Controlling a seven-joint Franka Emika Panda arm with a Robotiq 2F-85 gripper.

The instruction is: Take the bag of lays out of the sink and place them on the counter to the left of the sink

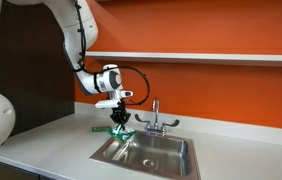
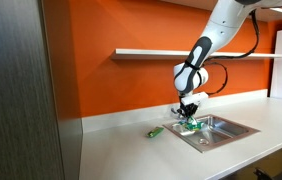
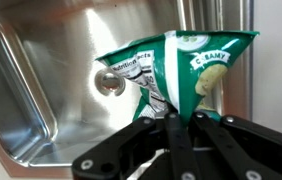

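A green and white bag of Lays (image 3: 176, 70) hangs from my gripper (image 3: 174, 125), which is shut on its upper part. In the wrist view the bag is over the steel sink (image 3: 51, 80), near the drain and the sink's rim. In both exterior views the gripper (image 1: 120, 112) (image 2: 189, 113) holds the bag (image 1: 120, 126) (image 2: 192, 124) just above the sink's edge (image 1: 111, 150) (image 2: 186, 134), on the side near the faucet.
A faucet (image 1: 154, 116) stands behind the sink. A small green object (image 1: 99, 128) (image 2: 154, 132) lies on the white counter (image 1: 51, 150) beside the sink. An orange wall with a shelf (image 1: 201, 57) rises behind. A dark cabinet panel (image 2: 21, 90) stands close by.
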